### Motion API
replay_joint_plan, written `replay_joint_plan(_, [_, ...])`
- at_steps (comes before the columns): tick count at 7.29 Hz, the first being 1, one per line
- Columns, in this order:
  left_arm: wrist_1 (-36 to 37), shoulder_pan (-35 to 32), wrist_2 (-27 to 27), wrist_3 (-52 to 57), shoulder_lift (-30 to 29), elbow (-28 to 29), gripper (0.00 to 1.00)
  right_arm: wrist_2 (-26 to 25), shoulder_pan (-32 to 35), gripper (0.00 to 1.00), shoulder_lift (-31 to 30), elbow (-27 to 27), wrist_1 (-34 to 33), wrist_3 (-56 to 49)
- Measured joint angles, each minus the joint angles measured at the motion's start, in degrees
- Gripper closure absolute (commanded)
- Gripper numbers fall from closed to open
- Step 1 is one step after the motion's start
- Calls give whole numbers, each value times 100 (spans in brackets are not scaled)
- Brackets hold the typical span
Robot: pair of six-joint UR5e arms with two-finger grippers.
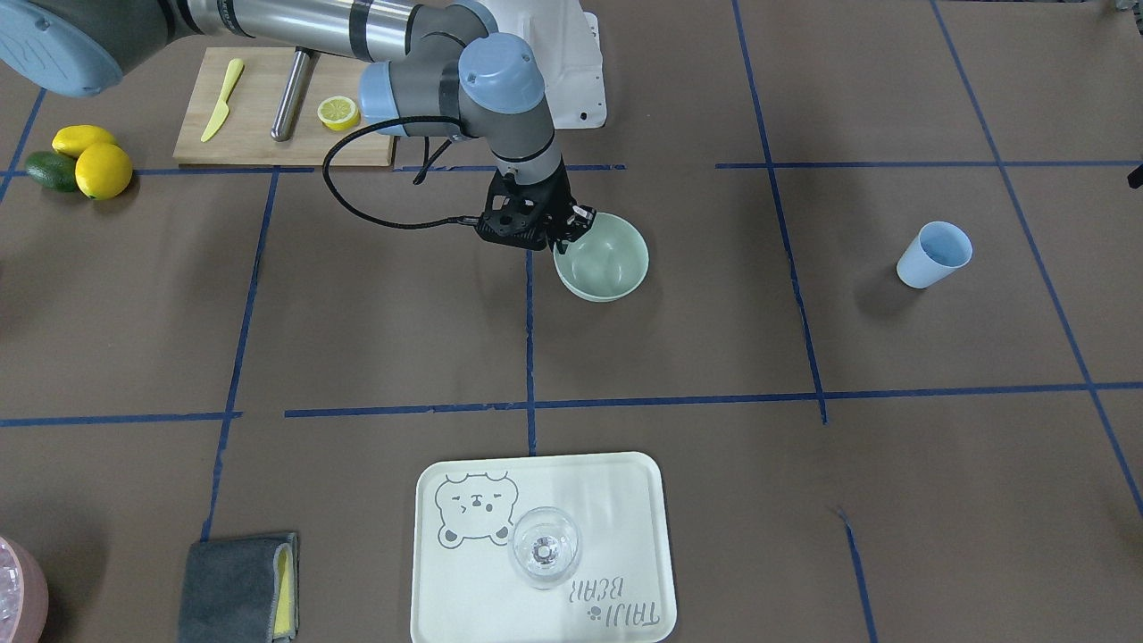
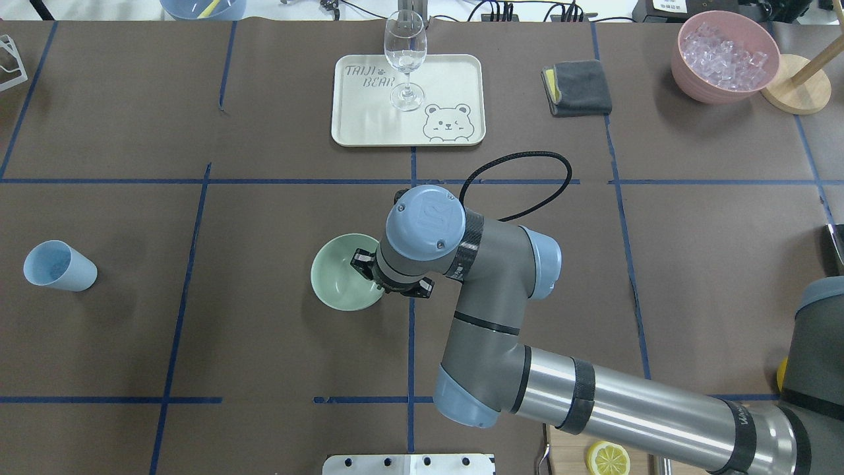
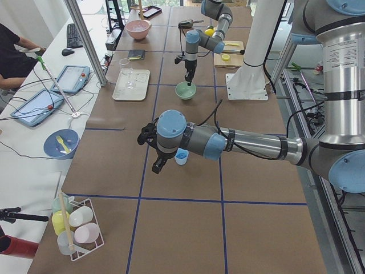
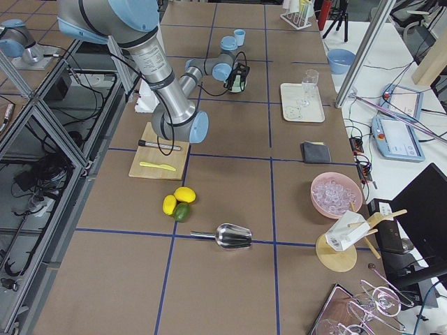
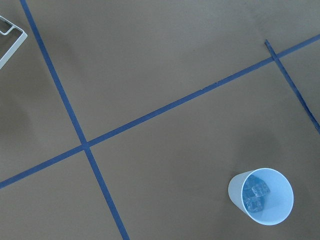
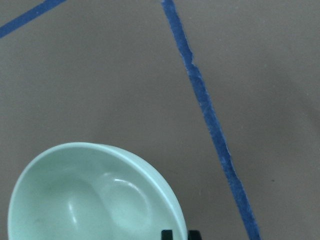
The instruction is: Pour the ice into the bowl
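At 9 o'clock in the overhead view, far out on the left: the blue cup, upright on the table, well apart from all else. Carries the ice, a few clear cubes low inside, as seen by the left wrist camera looking down from above. Over that cup, in the left-end side view only: the left gripper, hanging above it without touching. Its fingers are spread wide open.

Next, near the middle of the table: the bowl, mint green, bare inside, with no cube in it. At its 3 o'clock rim: the right gripper, pointing straight down, fingers set close on either side of the rim wall, one inside and one outside. Looks clamped on the rim, judging by the narrow gap.

Further on, at 12 o'clock from the bowl: the tray with the stemmed glass standing on it. At 1 o'clock: the folded grey cloth. At 2 o'clock, in the far corner: the pink tub, heaped with more cubes.

As for progress: hardly begun. Done, apparently: the bowl gripped and steadied. Left to do: grasping the cup, carrying it across to the bowl, tipping it over the rim until the cubes drop in. No pouring yet.
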Motion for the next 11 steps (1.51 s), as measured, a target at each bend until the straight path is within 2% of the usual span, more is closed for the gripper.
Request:
replay_joint_plan(2, [-5, 16, 1, -20, -1, 22, 0, -6, 17, 0, -14, 63, -5, 32])
replay_joint_plan(3, [-9, 46, 5, -214, -5, 20, 0, 21, 98, 0, -58, 220, -32, 23])
replay_joint_plan(4, [-173, 77, 25, -852, -6, -12, 0, 101, 267, 0, -210, 559, -134, 3])
replay_joint_plan(5, [-767, 125, 58, -1925, 55, -47, 0, 214, 486, 0, -498, 1055, -296, -19])
replay_joint_plan(7, [-2740, 493, 421, -3746, 474, -59, 0, 487, 951, 0, -1073, 1744, -417, -182])
replay_joint_plan(9, [-4405, 1133, 1212, -4691, 1036, -81, 0, 783, 1405, 0, -1464, 2003, -419, -510])
replay_joint_plan(11, [-5194, 1949, 2226, -5182, 1455, -154, 0, 870, 1581, 0, -1647, 2057, -394, -766])
